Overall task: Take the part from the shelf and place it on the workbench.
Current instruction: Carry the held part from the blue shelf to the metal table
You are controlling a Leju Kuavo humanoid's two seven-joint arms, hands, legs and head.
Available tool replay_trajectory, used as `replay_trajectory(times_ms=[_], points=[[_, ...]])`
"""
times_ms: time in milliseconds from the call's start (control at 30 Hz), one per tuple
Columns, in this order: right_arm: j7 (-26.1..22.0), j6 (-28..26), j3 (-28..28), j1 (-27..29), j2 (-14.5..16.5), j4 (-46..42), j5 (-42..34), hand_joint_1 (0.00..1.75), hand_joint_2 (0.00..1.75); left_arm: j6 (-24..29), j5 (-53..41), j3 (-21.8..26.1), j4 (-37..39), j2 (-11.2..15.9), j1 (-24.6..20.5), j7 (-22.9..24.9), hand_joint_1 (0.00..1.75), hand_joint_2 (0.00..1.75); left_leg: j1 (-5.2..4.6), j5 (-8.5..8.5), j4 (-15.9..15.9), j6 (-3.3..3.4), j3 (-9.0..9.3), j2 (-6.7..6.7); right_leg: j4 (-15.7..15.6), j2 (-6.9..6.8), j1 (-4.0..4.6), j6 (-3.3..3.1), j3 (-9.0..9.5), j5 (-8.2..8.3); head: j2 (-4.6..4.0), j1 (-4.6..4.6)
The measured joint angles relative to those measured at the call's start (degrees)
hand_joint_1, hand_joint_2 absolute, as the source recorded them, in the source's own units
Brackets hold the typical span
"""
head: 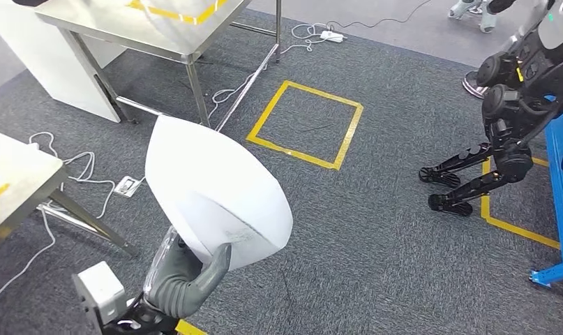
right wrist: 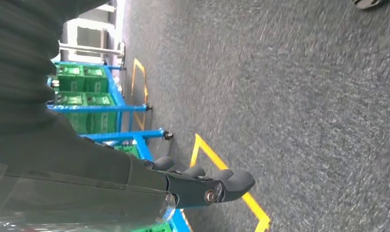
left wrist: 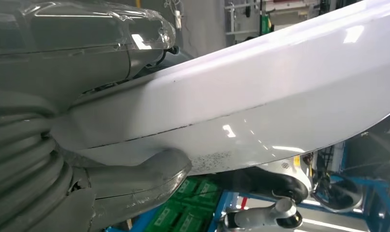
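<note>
A large white curved shell part (head: 212,192) is held up over the grey carpet, and my left hand (head: 186,279) grips its lower edge, thumb pressed on the near face. In the left wrist view the part's glossy white surface (left wrist: 280,87) spans the picture, with the grey thumb (left wrist: 139,176) under its rim. A steel workbench (head: 188,43) marked with yellow tape stands at the far left. My right hand (right wrist: 202,182) hangs above the carpet, holding nothing, its dark fingers lying side by side.
A second table (head: 17,174) is at the near left, with white cables and a power strip (head: 127,185) beneath it. A yellow taped square (head: 306,124) marks the floor ahead. Another dark robot (head: 512,118) and a blue rack (head: 561,174) holding green crates (right wrist: 81,99) stand at right.
</note>
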Motion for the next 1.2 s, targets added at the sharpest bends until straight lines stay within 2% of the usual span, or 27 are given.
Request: replay_trajectory(times_ms=[33, 67, 133, 200, 233, 300, 367, 400, 467, 533, 567, 633, 667, 700, 733, 767, 800, 833, 867, 900, 967, 1000, 1033, 1067, 1100, 1133, 1200], points=[[0.01, 0.02, 0.0, -0.17, 0.04, 0.0, -0.01, 0.0, 1.75, 0.01, -0.01, 0.01, -0.01, 0.02, 0.04, 0.0, 1.75, 1.75, -0.12, -0.29, 0.24, -0.24, -0.23, 1.48, -0.6, -0.68, -0.09, 0.01, 0.24, 0.34, 0.0, -0.02], [0.02, 0.04, 0.01, -0.27, 0.08, 0.0, -0.01, 0.0, 1.75, 0.02, -0.01, 0.01, -0.01, 0.04, 0.02, 0.01, 1.75, 1.75, -0.25, -1.22, 1.19, -0.49, -0.74, 3.59, -1.23, -1.4, -0.21, -0.02, 0.45, 0.7, 0.0, -0.16], [0.03, 0.1, 0.02, -0.12, 0.15, 0.01, -0.01, 0.0, 1.75, 0.07, -0.02, 0.01, 0.01, 0.07, -0.04, 0.05, 1.75, 1.75, -0.25, -4.62, 6.12, -1.08, -3.1, 7.7, -1.89, -2.96, -0.31, -0.1, 0.65, 1.1, 0.0, -0.49], [0.09, 0.15, 0.01, 0.21, 0.2, 0.02, 0.0, 0.0, 1.75, 0.09, -0.12, -0.03, 0.05, 0.1, -0.02, 0.28, 1.75, 1.75, 0.24, -7.47, 12.45, -1.82, -6.05, 8.05, -1.84, -4.63, -0.37, -0.11, 0.51, 1.09, 0.0, -0.62], [0.13, 0.16, 0.01, 0.3, 0.22, 0.02, 0.0, 0.0, 1.75, 0.1, -0.19, -0.04, 0.07, 0.13, 0.01, 0.42, 1.75, 1.75, 0.41, -8.03, 14.29, -2.06, -6.9, 7.94, -1.8, -5.2, -0.41, -0.07, 0.46, 1.06, 0.0, -0.63], [0.2, 0.19, 0.0, 0.32, 0.23, 0.02, 0.0, 0.0, 1.75, 0.11, -0.29, -0.04, 0.09, 0.16, 0.02, 0.6, 1.75, 1.75, 0.55, -8.11, 15.25, -2.25, -7.34, 7.85, -1.76, -5.65, -0.45, -0.02, 0.42, 1.03, 0.0, -0.64], [0.28, 0.23, 0.01, 0.31, 0.25, 0.02, 0.0, 0.0, 1.75, 0.14, -0.43, -0.04, 0.1, 0.16, 0.02, 0.79, 1.75, 1.75, 0.61, -7.67, 14.84, -2.36, -7.09, 7.88, -1.72, -5.91, -0.49, 0.05, 0.41, 0.99, 0.0, -0.64], [0.38, 0.32, 0.02, 0.28, 0.3, 0.02, -0.01, 0.0, 1.75, 0.22, -0.65, -0.04, 0.1, 0.16, 0.01, 1.09, 1.75, 1.75, 0.7, -6.72, 13.59, -2.52, -6.33, 8.0, -1.61, -6.29, -0.57, 0.19, 0.41, 0.9, 0.0, -0.64], [0.71, 0.5, 0.02, 0.07, 0.45, 0.0, -0.01, 0.0, 1.75, 0.47, -1.4, -0.04, -0.03, 0.24, 0.01, 2.02, 1.75, 1.75, 0.7, -3.52, 6.15, -2.18, -2.04, 10.64, -0.59, -7.79, -0.66, 1.28, 0.4, 0.1, 0.0, -0.66], [0.91, 0.58, 0.02, -0.17, 0.63, -0.01, -0.02, 0.0, 1.75, 0.63, -1.85, -0.03, -0.25, 0.36, 0.0, 2.56, 1.75, 1.75, 0.4, -1.63, 0.38, -1.08, 1.15, 12.61, 0.11, -9.11, -0.74, 2.39, 0.58, -0.51, 0.0, -0.57], [0.91, 0.6, 0.02, -0.21, 0.72, 0.01, -0.02, 0.0, 1.75, 0.64, -1.89, -0.03, -0.35, 0.4, 0.0, 2.58, 1.75, 1.75, 0.33, -1.55, 0.38, -0.51, 1.07, 11.97, 0.05, -9.33, -0.86, 2.66, 0.68, -0.58, 0.0, -0.49], [0.91, 0.6, 0.02, -0.16, 0.87, 0.02, -0.02, 0.0, 1.75, 0.66, -1.9, -0.04, -0.56, 0.46, -0.06, 2.58, 1.75, 1.75, 0.38, -1.27, 0.26, 0.19, 0.92, 10.67, 1.31, -7.87, -1.16, 3.28, 0.3, -1.99, 0.0, -0.37], [0.91, 0.6, 0.02, -0.06, 0.92, 0.02, -0.02, 0.0, 1.75, 0.66, -1.91, -0.04, -0.67, 0.48, -0.1, 2.58, 1.75, 1.75, 0.43, -1.12, 0.21, 0.52, 0.87, 9.97, 3.48, -6.6, -1.26, 3.52, -0.54, -3.61, 0.0, -0.29], [0.91, 0.59, 0.02, 0.1, 0.96, 0.02, -0.02, 0.0, 1.75, 0.66, -1.91, -0.04, -0.74, 0.49, -0.13, 2.58, 1.75, 1.75, 0.38, -1.02, 0.21, 0.76, 0.78, 9.26, 6.91, -5.34, -1.29, 3.62, -1.9, -5.67, 0.0, -0.19], [0.91, 0.59, 0.02, 0.29, 0.99, 0.02, -0.02, 0.0, 1.75, 0.66, -1.92, -0.04, -0.77, 0.49, -0.15, 2.58, 1.75, 1.75, 0.26, -0.94, 0.22, 0.99, 0.7, 8.5, 10.94, -4.72, -1.28, 3.58, -3.59, -7.65, 0.0, -0.13], [0.91, 0.59, 0.02, 0.42, 1.02, 0.02, -0.02, 0.0, 1.75, 0.66, -1.92, -0.04, -0.79, 0.5, -0.15, 2.59, 1.75, 1.75, 0.12, -0.87, 0.23, 1.17, 0.63, 7.66, 14.44, -4.48, -1.27, 3.47, -5.11, -8.94, 0.0, -0.09], [0.91, 0.6, 0.02, 0.51, 1.05, 0.02, -0.02, 0.0, 1.75, 0.66, -1.92, -0.04, -0.79, 0.51, -0.14, 2.61, 1.75, 1.75, -0.04, -0.78, 0.24, 1.3, 0.58, 6.77, 16.38, -4.37, -1.23, 3.25, -6.01, -9.13, 0.0, -0.07], [0.92, 0.63, 0.04, 0.51, 1.1, 0.02, -0.02, 0.0, 1.75, 0.67, -1.92, -0.04, -0.79, 0.52, -0.13, 2.68, 1.75, 1.75, -0.21, -0.71, 0.24, 1.4, 0.57, 5.87, 16.12, -4.25, -1.15, 2.9, -5.97, -8.12, 0.0, -0.05], [0.97, 0.72, 0.08, 0.47, 1.14, 0.02, -0.02, 0.0, 1.75, 0.72, -1.92, -0.04, -0.8, 0.52, -0.13, 2.8, 1.75, 1.75, -0.35, -0.64, 0.25, 1.47, 0.6, 4.99, 13.76, -3.92, -1.0, 2.4, -5.01, -6.17, 0.0, -0.04], [1.11, 0.89, 0.15, 0.42, 1.16, 0.02, -0.01, 0.0, 1.75, 0.85, -1.92, -0.04, -0.82, 0.52, -0.12, 3.0, 1.75, 1.75, -0.47, -0.55, 0.24, 1.5, 0.62, 4.12, 9.91, -3.11, -0.75, 1.73, -3.43, -3.78, 0.0, -0.04], [1.65, 1.32, 0.37, 0.36, 1.16, 0.02, 0.0, 0.0, 1.75, 1.43, -1.97, -0.04, -0.86, 0.54, -0.05, 3.43, 1.75, 1.75, -0.52, -0.31, 0.26, 1.32, 0.48, 2.51, 3.24, -0.71, -0.39, 0.38, -0.7, -0.86, 0.0, -0.1], [1.97, 1.49, 0.57, 0.39, 1.16, 0.02, 0.0, 0.0, 1.75, 1.88, -2.04, -0.04, -0.89, 0.56, 0.05, 3.63, 1.75, 1.75, -0.38, -0.13, 0.26, 1.09, 0.28, 1.79, 1.49, 0.1, -0.24, -0.06, 0.01, -0.4, 0.0, -0.05], [2.25, 1.58, 0.81, 0.4, 1.15, 0.01, 0.0, 0.0, 1.75, 2.4, -2.18, -0.04, -0.96, 0.6, 0.2, 3.83, 1.75, 1.75, -0.21, 0.08, 0.22, 0.78, 0.06, 1.11, 0.97, 0.3, -0.16, -0.29, 0.25, -0.53, 0.0, 0.02], [2.47, 1.62, 1.09, 0.35, 1.17, 0.01, 0.0, 0.0, 1.75, 2.95, -2.38, -0.03, -1.1, 0.68, 0.4, 4.07, 1.75, 1.75, -0.1, 0.32, 0.1, 0.4, -0.14, 0.42, 0.45, -0.22, -0.1, -0.31, 0.46, -0.4, 0.0, 0.14], [2.63, 1.66, 1.4, 0.22, 1.26, 0.0, 0.0, 0.0, 1.75, 3.5, -2.65, -0.01, -1.34, 0.85, 0.67, 4.37, 1.75, 1.75, -0.12, 0.31, 0.15, 0.12, -0.34, 0.86, -0.22, -0.91, -0.21, -0.17, 0.72, -0.15, 0.0, 0.26], [2.71, 1.69, 1.75, 0.12, 1.39, 0.0, -0.01, 0.0, 1.75, 4.01, -2.95, 0.06, -1.68, 1.13, 0.86, 4.77, 1.75, 1.75, -0.28, -0.25, 0.67, -0.14, -0.72, 2.48, -1.02, -1.58, -0.32, -0.08, 1.0, 0.18, 0.0, 0.2], [2.53, 1.77, 2.41, 0.19, 1.78, 0.0, -0.01, 0.0, 1.75, 4.64, -3.56, 0.35, -2.4, 1.95, 1.1, 5.95, 1.75, 1.75, -0.33, -3.19, 4.6, -0.6, -2.67, 6.54, -2.21, -3.08, -0.61, 0.05, 1.36, 0.82, 0.0, -0.1]])
